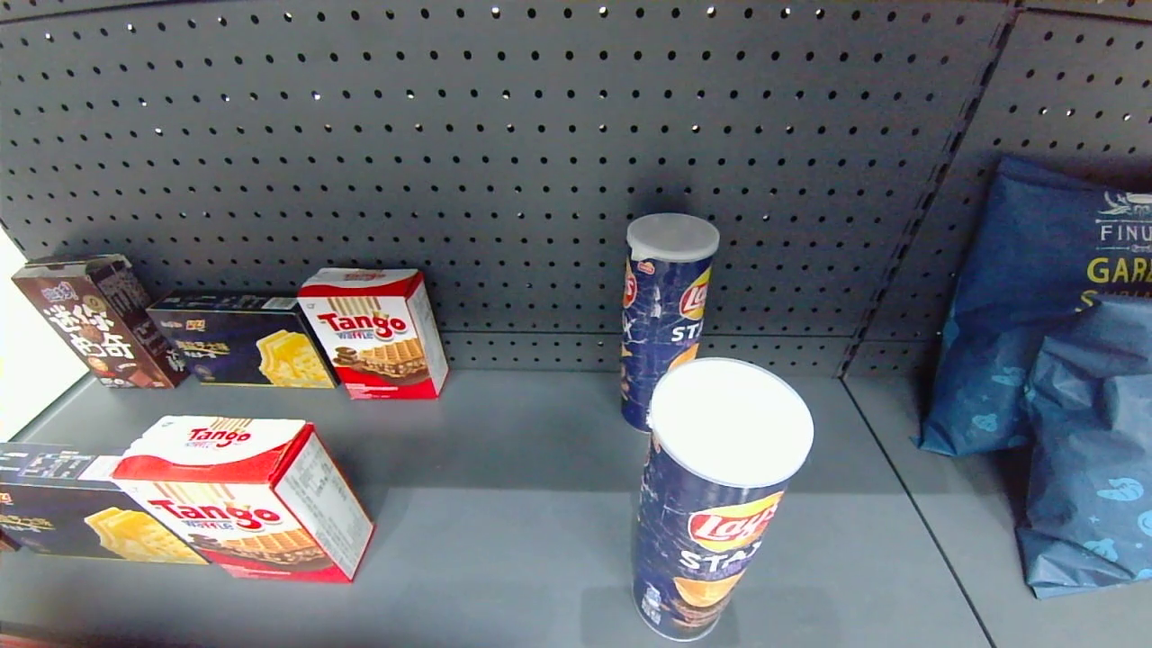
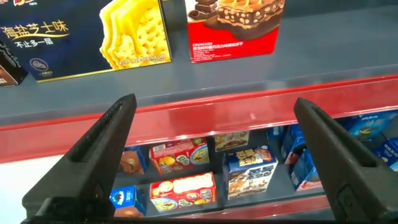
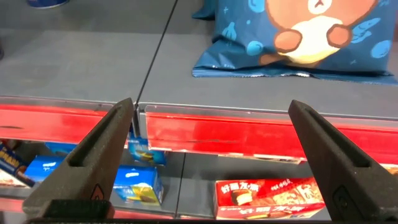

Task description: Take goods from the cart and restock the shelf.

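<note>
The grey shelf point(image 1: 504, 504) holds two upright dark blue chip cans, one at the front point(image 1: 711, 513) and one behind it point(image 1: 668, 315). Wafer and cracker boxes lie at the left, among them a red and white wafer box point(image 1: 256, 504) at the front. My left gripper point(image 2: 214, 168) is open and empty, just in front of the shelf's red edge strip point(image 2: 205, 112), below a dark blue cracker box point(image 2: 93, 37) and a wafer box point(image 2: 233, 28). My right gripper point(image 3: 211, 168) is open and empty too, before the red strip point(image 3: 236, 130), near a blue bag with a bear on it point(image 3: 298, 37).
A pegboard wall point(image 1: 540, 135) backs the shelf. Blue snack bags point(image 1: 1062, 360) lean at the right, past a divider seam. Between the boxes and the cans the shelf floor is bare. A lower shelf with small boxes point(image 2: 186, 186) and cartons point(image 3: 137, 180) lies under the red strip.
</note>
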Robot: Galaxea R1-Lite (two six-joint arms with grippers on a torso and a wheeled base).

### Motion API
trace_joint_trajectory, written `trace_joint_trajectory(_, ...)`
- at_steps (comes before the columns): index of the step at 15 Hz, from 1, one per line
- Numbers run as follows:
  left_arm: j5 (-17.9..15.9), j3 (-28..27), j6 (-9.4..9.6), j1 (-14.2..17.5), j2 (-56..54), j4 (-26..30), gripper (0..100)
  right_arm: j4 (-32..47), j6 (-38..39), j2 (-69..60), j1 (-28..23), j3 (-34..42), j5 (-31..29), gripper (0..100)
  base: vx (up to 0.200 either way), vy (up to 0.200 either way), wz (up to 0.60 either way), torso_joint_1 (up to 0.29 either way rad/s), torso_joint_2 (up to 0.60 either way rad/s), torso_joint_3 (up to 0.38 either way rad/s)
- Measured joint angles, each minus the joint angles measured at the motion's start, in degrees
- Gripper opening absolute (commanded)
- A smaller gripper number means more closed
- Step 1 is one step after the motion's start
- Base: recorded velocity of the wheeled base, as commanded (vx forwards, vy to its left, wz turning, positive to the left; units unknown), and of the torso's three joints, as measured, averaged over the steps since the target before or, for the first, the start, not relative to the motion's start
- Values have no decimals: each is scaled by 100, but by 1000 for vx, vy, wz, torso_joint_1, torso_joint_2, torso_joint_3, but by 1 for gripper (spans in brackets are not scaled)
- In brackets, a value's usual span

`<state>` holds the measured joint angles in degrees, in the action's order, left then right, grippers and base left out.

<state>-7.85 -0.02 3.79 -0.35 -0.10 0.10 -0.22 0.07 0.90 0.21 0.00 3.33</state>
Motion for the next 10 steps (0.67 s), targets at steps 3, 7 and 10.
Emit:
trace_joint_trajectory(3,-9,-7,-23,0,0,0,100,15,-7,-50,-5,0,9,100,0,0,0,0,0,0)
trace_joint_trajectory(7,24,-5,12,0,0,-2,100,9,-7,-69,-5,0,9,100,-50,0,0,2,-1,2)
trace_joint_trajectory(10,126,2,-2,0,0,0,100,9,-7,-74,-5,0,9,100,-133,0,0,8,2,0)
